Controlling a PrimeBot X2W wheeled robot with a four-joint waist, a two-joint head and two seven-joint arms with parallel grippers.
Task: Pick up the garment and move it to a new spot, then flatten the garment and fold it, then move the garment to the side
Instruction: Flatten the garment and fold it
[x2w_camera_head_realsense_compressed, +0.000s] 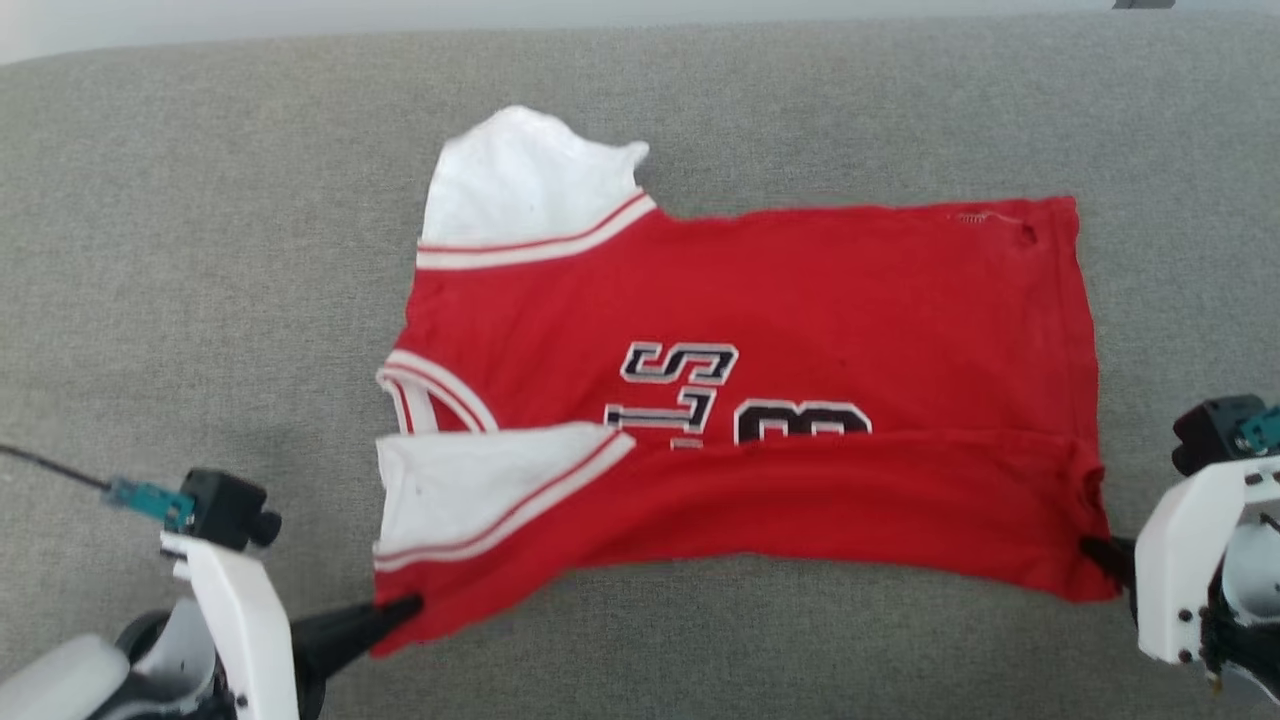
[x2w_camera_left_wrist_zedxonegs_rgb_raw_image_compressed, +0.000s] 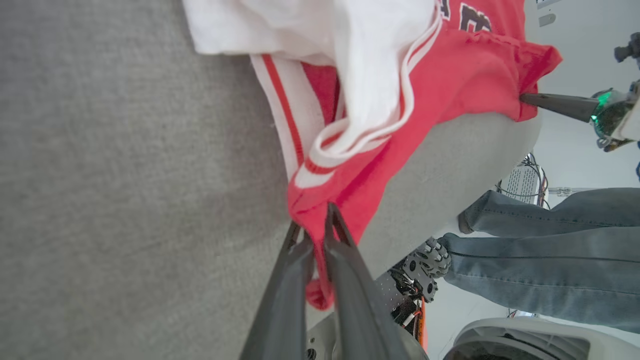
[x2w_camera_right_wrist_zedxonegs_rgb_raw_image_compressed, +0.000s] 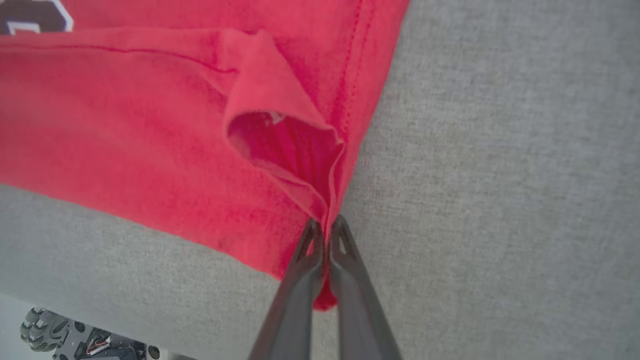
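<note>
Currently spread flat over the middle of the grey woven upholstered surface (x2w_camera_head_realsense_compressed: 200, 250): red jersey-style shirt (x2w_camera_head_realsense_compressed: 760, 300) with white short sleeves and white-and-red striped trim, collar end toward 9 o'clock in the head view, hem toward 3 o'clock. Folded up onto the body along the long 6 o'clock edge, hiding the lower half of the black white-outlined letters and numbers (x2w_camera_head_realsense_compressed: 690, 390). Far white sleeve (x2w_camera_head_realsense_compressed: 520, 190) flat at 11 o'clock; near white sleeve (x2w_camera_head_realsense_compressed: 470, 480) lying on top of the fold at 8 o'clock. At 7 o'clock of the shirt, left gripper (x2w_camera_head_realsense_compressed: 400, 607) with two long dark fingers, squeezed together on the red corner just below the near sleeve. Confirmed in the left wrist view (x2w_camera_left_wrist_zedxonegs_rgb_raw_image_compressed: 314, 220), with a nub of red cloth bunched between the fingers. At 4 o'clock, right gripper (x2w_camera_head_realsense_compressed: 1095, 548), likewise pinched tight on the hem corner. In the right wrist view (x2w_camera_right_wrist_zedxonegs_rgb_raw_image_compressed: 327, 222), clamped on stacked red layers, with a small open pocket of cloth just beyond at 11 o'clock. At 3 o'clock of the left wrist view, right gripper's dark tip (x2w_camera_left_wrist_zedxonegs_rgb_raw_image_compressed: 525, 97) buried in that hem corner; at 4 o'clock there, a person's legs in blue jeans (x2w_camera_left_wrist_zedxonegs_rgb_raw_image_compressed: 550, 250), beyond the surface's edge.
</note>
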